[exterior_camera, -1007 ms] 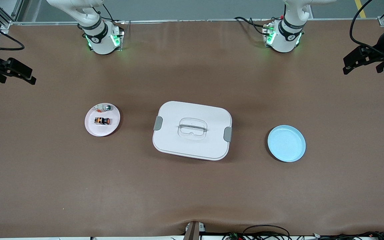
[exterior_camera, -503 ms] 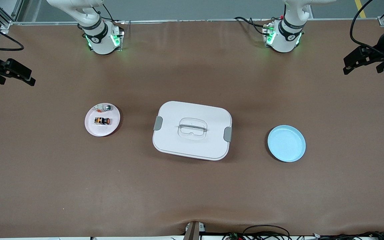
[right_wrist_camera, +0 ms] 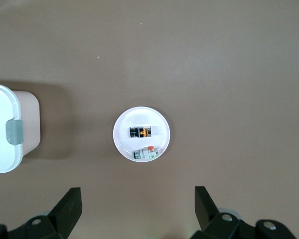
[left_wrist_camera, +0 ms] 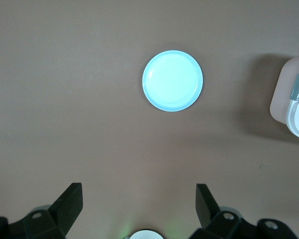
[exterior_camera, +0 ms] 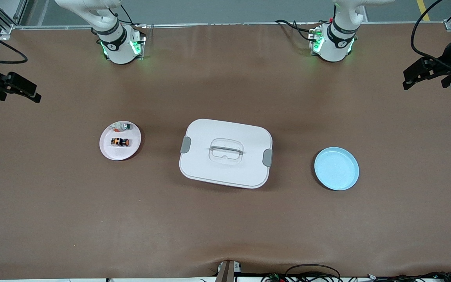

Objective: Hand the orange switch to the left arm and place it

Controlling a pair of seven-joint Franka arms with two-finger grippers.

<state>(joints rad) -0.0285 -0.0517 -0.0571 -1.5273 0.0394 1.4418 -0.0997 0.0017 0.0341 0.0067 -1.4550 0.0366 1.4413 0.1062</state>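
Orange switch (right_wrist_camera: 141, 132) well clear of open jaws

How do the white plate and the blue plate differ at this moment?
The white plate carries the orange switch and a small silvery-grey component; the blue plate carries nothing. The white plate lies toward the right arm's end of the table, the blue plate toward the left arm's end, with the box between them. Both are small, round and flat on the table.

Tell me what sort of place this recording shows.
Most likely a robotics lab or test cell, not a home. Two arms are bolted along one edge of a brown-covered table, aluminium framing stands at the corners, and cables trail along the edge. The props are staged: a white box between two small plates.
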